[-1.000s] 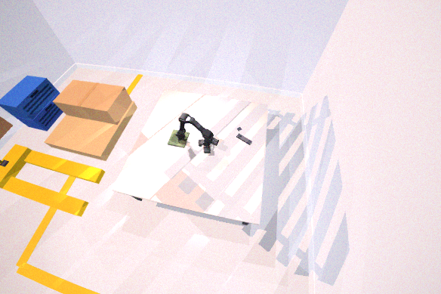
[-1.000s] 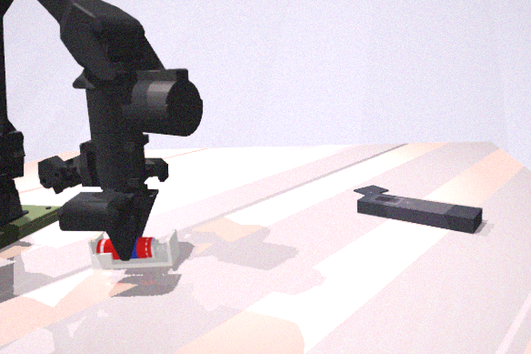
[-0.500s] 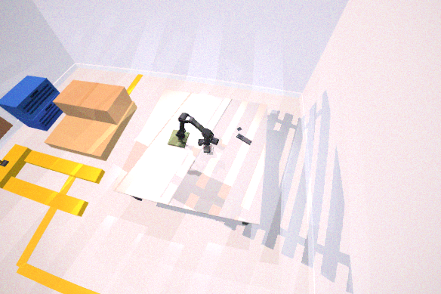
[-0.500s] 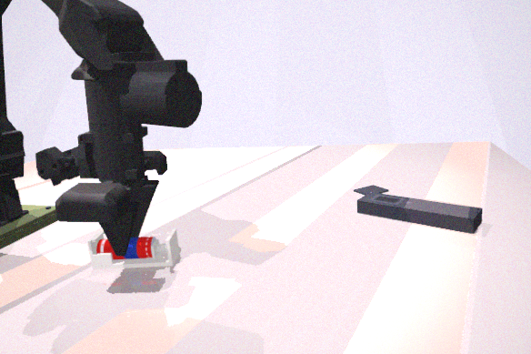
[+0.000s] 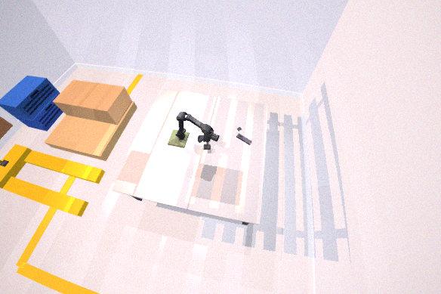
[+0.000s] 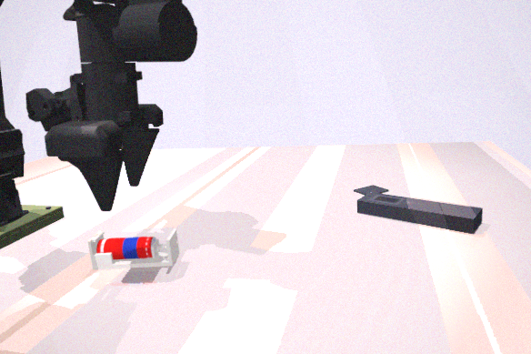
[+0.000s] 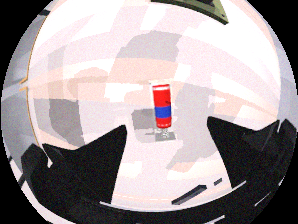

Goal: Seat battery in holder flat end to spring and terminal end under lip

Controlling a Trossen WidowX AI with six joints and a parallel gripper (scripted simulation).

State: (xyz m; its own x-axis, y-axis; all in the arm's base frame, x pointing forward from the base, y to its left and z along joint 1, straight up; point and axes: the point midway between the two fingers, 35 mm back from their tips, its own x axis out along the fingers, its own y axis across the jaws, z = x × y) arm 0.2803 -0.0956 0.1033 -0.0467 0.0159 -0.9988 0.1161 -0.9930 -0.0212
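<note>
The battery (image 6: 131, 247) (image 7: 163, 111), red with a blue band, lies lengthwise in the white holder (image 6: 173, 248) (image 7: 159, 82). It looks level and in line with the holder. One end is close to the holder's left end wall in the exterior view; the pale coil of the spring shows between its other end and the right wall. Whether the terminal end is fully under the lip is too small to tell. My gripper (image 6: 120, 197) (image 7: 166, 122) is open and empty, above the holder and clear of both holder and battery. In the top view the holder is hard to make out.
A long dark bar (image 5: 244, 139) (image 6: 418, 212) (image 7: 190, 194) lies on the table to the right, with a small dark plate (image 5: 239, 128) (image 6: 371, 190) near its end. The arm's green base plate (image 5: 174, 140) (image 6: 43, 216) is at the left.
</note>
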